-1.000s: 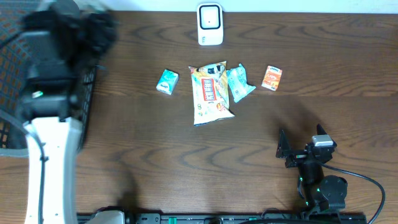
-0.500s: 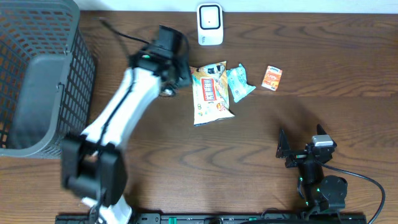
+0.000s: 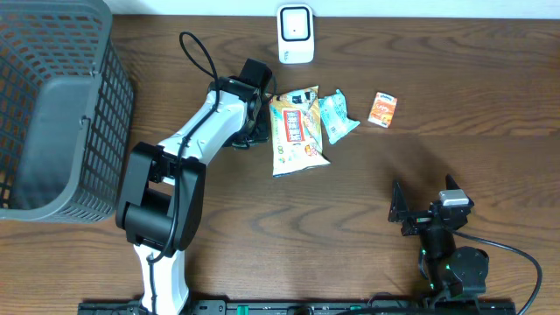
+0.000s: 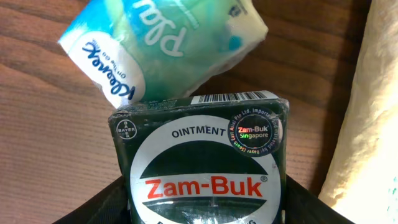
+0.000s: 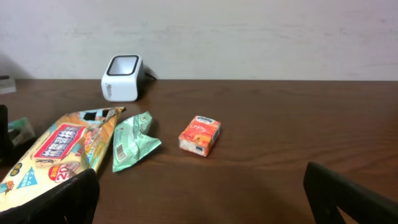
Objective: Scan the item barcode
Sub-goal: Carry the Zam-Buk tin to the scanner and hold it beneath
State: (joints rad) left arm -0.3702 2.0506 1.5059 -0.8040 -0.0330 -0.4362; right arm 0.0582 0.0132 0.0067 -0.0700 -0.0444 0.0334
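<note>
The left gripper has the ointment box clamped between its fingers, one pressed on each long side and set about halfway apart. The box is up toward the far edge of the table, left of centre. It sits just beside the snack bag, and the scanner stands near at that far edge.

The box looks like a small printed carton: light, and fairly stiff, though a hard squeeze could dent it. Its glossy faces could let it slide in the grip. The side faces are the right place to hold it, because that leaves the barcode on the end face uncovered. That end will probably need turning toward the scanner's window.

A tissue pack lies just beyond the barcode end, and it is not clear whether the two touch.

The right gripper is parked near the table's near right corner, spread wide and holding nothing.

Each of these appears once:
- ointment box
- tissue pack
- snack bag
- green pouch
- small orange pack
- scanner
- mesh basket, at the left edge

There are two arms.
</note>
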